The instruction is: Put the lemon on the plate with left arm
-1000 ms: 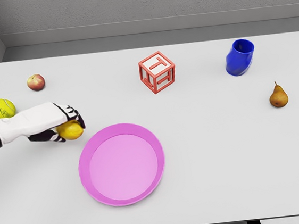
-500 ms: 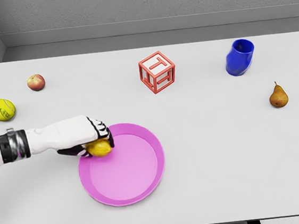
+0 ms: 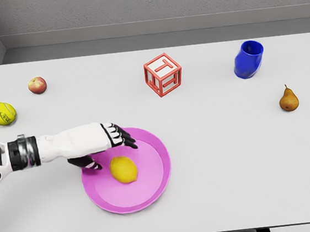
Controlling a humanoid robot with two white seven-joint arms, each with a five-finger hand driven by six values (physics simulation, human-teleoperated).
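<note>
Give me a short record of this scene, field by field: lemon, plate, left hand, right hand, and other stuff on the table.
lemon: lying in the plate, free of the hand
plate: pink, on the table
left hand: open, over the plate's left rim
right hand: not in view
other items: apple, tennis ball, red cube, blue cup, pear

A single head-mounted camera looks steeply down from above the near edge of a white rectangular table (image 3: 215, 159), facing the grey back wall (image 3: 148, 3). The whole tabletop fits in frame at mid distance, from the yellow-green tennis ball (image 3: 2, 114) at left to the brown pear (image 3: 288, 99) at right. No second view overlaps it.
</note>
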